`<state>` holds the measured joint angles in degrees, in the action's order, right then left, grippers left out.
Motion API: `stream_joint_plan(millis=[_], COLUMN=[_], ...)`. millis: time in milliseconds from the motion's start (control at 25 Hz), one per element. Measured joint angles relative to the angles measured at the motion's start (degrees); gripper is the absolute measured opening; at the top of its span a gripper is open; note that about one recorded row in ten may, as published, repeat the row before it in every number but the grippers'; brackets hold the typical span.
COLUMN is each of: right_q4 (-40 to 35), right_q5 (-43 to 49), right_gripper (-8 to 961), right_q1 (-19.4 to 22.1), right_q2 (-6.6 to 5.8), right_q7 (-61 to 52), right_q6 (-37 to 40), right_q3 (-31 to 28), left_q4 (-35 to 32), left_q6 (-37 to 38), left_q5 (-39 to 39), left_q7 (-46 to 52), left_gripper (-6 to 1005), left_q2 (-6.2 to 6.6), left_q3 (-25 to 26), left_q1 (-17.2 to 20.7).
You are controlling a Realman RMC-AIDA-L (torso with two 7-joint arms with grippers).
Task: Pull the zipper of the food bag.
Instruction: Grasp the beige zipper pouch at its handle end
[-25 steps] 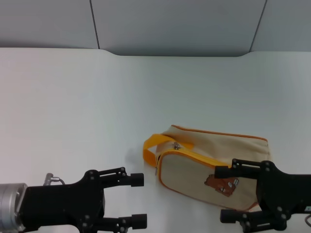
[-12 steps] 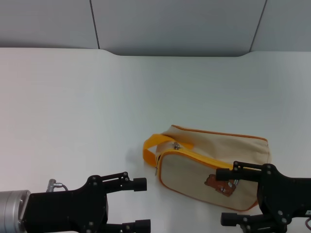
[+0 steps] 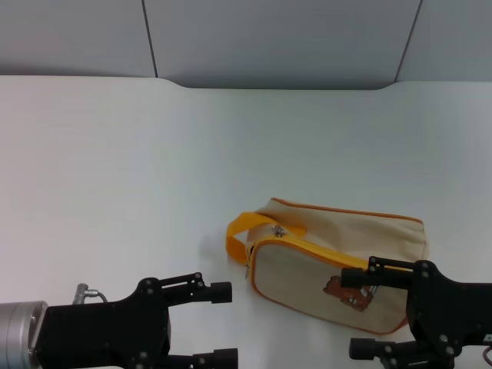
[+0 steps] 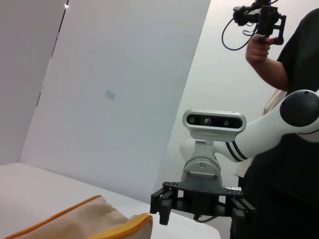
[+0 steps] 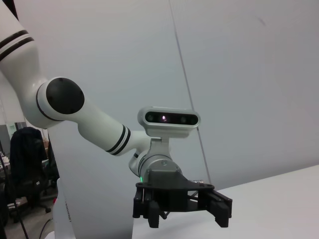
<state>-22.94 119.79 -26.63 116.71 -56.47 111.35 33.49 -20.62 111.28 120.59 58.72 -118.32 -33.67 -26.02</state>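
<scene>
Beside the food bag (image 3: 342, 261), both pincers gape.

bare table (image 3: 115, 154) left of food bag (image 3: 338, 254), strap (image 3: 254, 227) protruding

The food bag (image 3: 338, 261) at lower right of the head view is showing beige canvas, orange piping, an orange strap (image 3: 250, 231) and a brown bear patch (image 3: 351, 291). The table (image 3: 115, 169) is looking white, both grippers black.

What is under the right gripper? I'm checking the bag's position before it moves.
The food bag lies partly under the right gripper, whose open jaws cover the bear patch's upper right part; the bag's corner there is hidden.
</scene>
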Motion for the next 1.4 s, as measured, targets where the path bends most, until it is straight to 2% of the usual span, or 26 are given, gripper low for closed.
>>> stream_joint_plan(millis=[160,400,440,560,640,960,1320,1400], right_q4=[0.00,-0.10,-0.10,-0.10,-0.12,-0.42,-0.44,-0.44], right_q5=[0.00,0.00,0.00,0.00,0.00,0.00,0.00,-0.02], right_gripper=[835,835,835,835,834,834,834,835], right_q1=[0.12,0.78,0.78,0.79,0.79,0.78,0.70,0.70], right_q2=[-0.23,-0.50,-0.58,-0.61,-0.61,-0.61,-0.74,-0.84], right_q7=[-0.12,-0.19,-0.20,-0.21,-0.22,-0.22,-0.21,-0.21], right_q6=[0.01,0.09,0.10,-0.05,-0.27,-0.34,-0.37,-0.39], right_q3=[0.00,-0.38,-0.43,-0.44,-0.45,-0.46,-0.44,-0.44], left_q4=[-0.11,0.41,1.63,4.07,8.35,14.40,18.31,18.43], left_q6=[-1.13,-10.57,-14.50,-17.78,-23.14,-28.75,-33.50,-34.28], left_q5=[-0.18,-0.95,-1.86,-3.49,-6.11,-7.00,-7.23,-7.24], left_q7=[-0.08,-1.46,-1.91,-3.30,-7.83,-13.88,-17.18,-17.43], left_gripper=[813,813,813,813,813,790,750,664], left_q2=[-0.05,-0.24,-0.60,-0.71,-0.73,-0.86,-0.95,-0.95], left_q3=[0.32,0.74,0.75,0.75,0.73,0.63,0.71,0.88], left_q1=[-0.17,-0.38,-1.26,-2.38,-4.03,-7.36,-9.74,-9.88])
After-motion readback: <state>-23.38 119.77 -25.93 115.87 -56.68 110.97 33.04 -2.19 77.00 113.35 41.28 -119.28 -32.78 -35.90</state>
